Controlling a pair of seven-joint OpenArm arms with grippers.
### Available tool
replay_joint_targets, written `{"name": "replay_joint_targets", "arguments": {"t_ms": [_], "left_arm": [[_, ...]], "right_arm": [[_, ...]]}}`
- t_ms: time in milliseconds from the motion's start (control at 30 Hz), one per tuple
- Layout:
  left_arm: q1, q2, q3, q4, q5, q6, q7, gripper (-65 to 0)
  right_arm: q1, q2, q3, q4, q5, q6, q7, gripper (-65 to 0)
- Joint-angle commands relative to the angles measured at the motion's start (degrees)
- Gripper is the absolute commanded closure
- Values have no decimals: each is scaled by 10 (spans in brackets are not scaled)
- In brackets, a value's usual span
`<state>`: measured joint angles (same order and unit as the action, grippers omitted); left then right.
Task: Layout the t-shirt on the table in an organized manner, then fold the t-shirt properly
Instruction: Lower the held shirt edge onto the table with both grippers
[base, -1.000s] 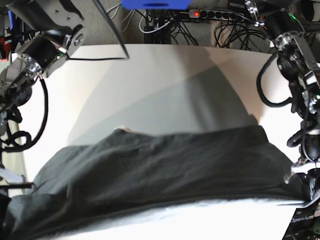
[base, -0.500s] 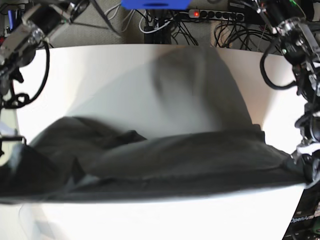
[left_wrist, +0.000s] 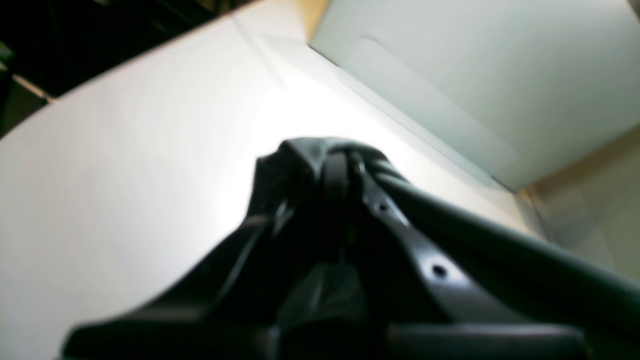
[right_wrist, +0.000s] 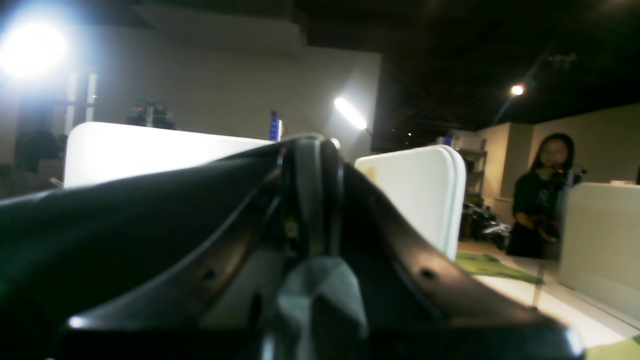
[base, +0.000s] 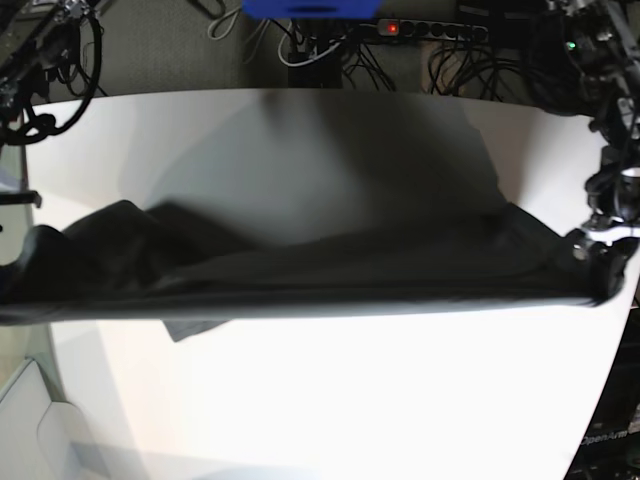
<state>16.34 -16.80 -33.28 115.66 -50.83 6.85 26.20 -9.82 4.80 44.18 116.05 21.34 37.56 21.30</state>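
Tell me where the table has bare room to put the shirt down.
Bare table lies on the near side of the stretched t-shirt, and a shaded strip lies between it and the far edge. The middle band is crowded with cloth.

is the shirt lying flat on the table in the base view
No, the shirt is stretched in a taut band between the two sides, lifted above the table, with folds bunched at the view's left end.

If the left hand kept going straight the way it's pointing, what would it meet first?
Probably the table: in its wrist view the left hand, shut on the t-shirt, points down at bare white tabletop, though depth is unclear.
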Motion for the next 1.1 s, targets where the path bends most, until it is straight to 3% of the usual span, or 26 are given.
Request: {"name": "replay_joint_targets", "arguments": {"t_ms": [0, 200, 367, 500, 667, 867, 1067], "left_arm": [[5, -20, -9, 10, -10, 8, -38, -3], [53, -73, -11, 10, -51, 9, -106, -3], [46, -80, -12, 10, -49, 9, -108, -3], [0, -81, -8, 9, -38, 9, -105, -3], [-70, -79, 24, 3, 29, 9, -65, -3], [-168, -55, 95, -17, 138, 9, -20, -3], [-283, -30, 137, -144, 228, 6, 21, -3]], "right_arm": [[3, 10, 13, 12, 27, -16, 23, 0], [1, 10, 38, 12, 36, -16, 30, 0], [-4, 10, 30, 12, 36, -16, 42, 0], [9, 20, -13, 12, 31, -16, 35, 0], [78, 18, -55, 7, -35, -16, -53, 0], [202, 18, -120, -8, -93, -16, -216, 0], [317, 21, -195, -146, -170, -15, -283, 0]]}}
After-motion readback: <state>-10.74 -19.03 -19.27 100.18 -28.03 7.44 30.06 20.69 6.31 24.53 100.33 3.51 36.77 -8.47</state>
